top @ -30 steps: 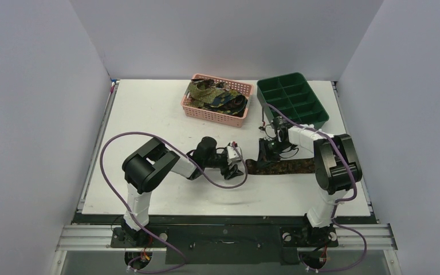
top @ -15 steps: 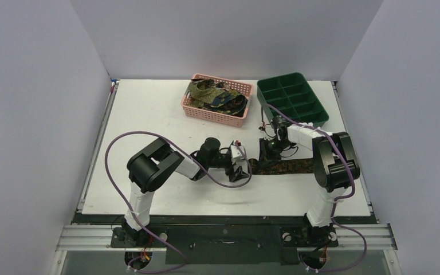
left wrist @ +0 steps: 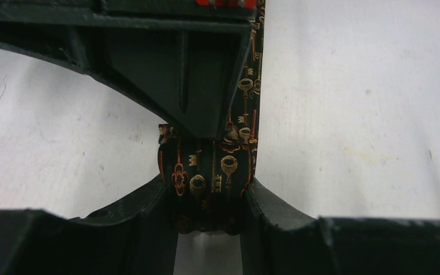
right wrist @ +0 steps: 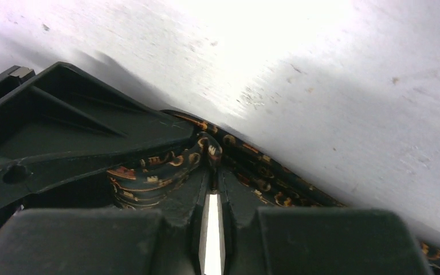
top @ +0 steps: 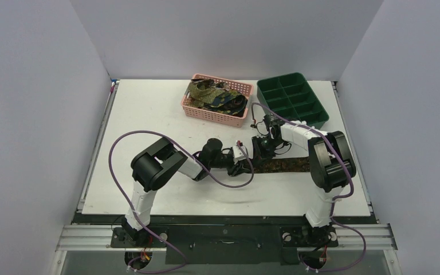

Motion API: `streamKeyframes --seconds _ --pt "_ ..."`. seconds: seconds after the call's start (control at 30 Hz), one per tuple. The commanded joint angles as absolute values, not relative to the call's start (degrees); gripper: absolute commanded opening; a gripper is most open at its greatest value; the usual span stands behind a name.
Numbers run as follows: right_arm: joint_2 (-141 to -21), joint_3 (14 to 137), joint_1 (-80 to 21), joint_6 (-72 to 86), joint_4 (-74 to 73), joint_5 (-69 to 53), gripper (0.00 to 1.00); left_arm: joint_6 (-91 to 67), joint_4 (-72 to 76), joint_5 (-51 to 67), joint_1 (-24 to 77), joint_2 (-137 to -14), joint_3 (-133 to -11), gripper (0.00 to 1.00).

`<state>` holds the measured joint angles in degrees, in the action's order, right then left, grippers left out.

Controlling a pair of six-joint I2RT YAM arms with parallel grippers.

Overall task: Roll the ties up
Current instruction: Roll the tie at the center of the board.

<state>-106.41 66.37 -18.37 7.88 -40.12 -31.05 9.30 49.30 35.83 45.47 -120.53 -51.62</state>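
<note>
One dark tie [top: 286, 166] with a gold and red key pattern lies flat on the table, running right from the two grippers. My left gripper [top: 242, 164] is shut on the tie's rolled left end [left wrist: 206, 172], which sits between its fingers [left wrist: 149, 206]. My right gripper [top: 259, 150] is right against it from the far side and is shut on a thin fold of the same tie [right wrist: 209, 150]. The roll [right wrist: 149, 172] lies just left of the right gripper's fingertips. More ties [top: 215, 94] are heaped in the pink basket.
The pink mesh basket [top: 206, 112] stands at the back centre. The dark green compartment tray [top: 319, 116] stands at the back right, close behind the right arm. White walls enclose the table on three sides.
My left gripper has moved right onto the tie's left end. My right gripper has shifted left to meet it. The flat part of the tie looks shorter.
</note>
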Motion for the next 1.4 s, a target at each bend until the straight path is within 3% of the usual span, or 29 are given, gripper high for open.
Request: streamKeyframes --seconds 0.0,0.13,0.2,0.43,0.57,0.63,0.73,0.77,0.9,0.97,1.0,1.1,1.37 --pt "-103.50 68.01 -17.32 5.35 -39.27 -31.62 0.14 15.16 41.68 34.83 44.14 -117.00 -46.14 0.18" --pt "-97.87 65.63 -15.97 6.35 -39.97 -38.69 0.44 18.94 39.76 35.42 44.07 -115.88 -43.44 0.18" --pt "-96.34 64.85 -16.43 9.05 -39.31 -42.82 0.50 19.48 39.01 35.45 44.32 -116.05 -43.78 0.19" --pt "-98.22 62.91 -19.58 13.72 -34.21 -43.30 0.52 20.91 36.10 35.60 44.41 -117.32 -46.23 0.21" --pt "-100.26 62.95 -19.81 12.88 -34.38 -41.39 0.46 21.00 35.54 35.38 44.41 -117.27 -46.32 0.21" --pt "-100.92 62.66 -19.78 11.86 -35.41 -40.65 0.36 20.72 35.51 35.23 44.40 -117.25 -46.27 0.21" --pt "-100.70 61.57 -19.11 10.67 -36.34 -37.79 0.02 20.48 35.65 35.17 44.35 -117.07 -45.98 0.21" --pt "-100.58 61.16 -18.87 10.52 -36.71 -37.13 0.00 20.48 35.71 35.23 44.37 -116.94 -45.93 0.22" --pt "-100.92 60.68 -16.50 9.33 -38.32 -32.23 0.00 20.65 36.16 35.59 44.15 -116.60 -45.55 0.27" --pt "-102.01 60.69 -15.43 8.54 -39.05 -30.22 0.00 20.54 36.58 35.98 43.99 -116.35 -45.57 0.39" --pt "-102.29 60.71 -14.93 8.40 -39.45 -29.61 0.00 20.42 37.14 36.20 43.88 -116.03 -45.59 0.50" --pt "-103.75 60.75 -14.44 8.07 -39.81 -26.22 0.00 18.48 39.47 37.11 43.66 -115.25 -45.97 0.66" --pt "-107.69 62.51 -14.39 7.10 -40.74 -19.45 0.00 12.57 44.54 38.16 44.29 -113.77 -47.76 0.73"
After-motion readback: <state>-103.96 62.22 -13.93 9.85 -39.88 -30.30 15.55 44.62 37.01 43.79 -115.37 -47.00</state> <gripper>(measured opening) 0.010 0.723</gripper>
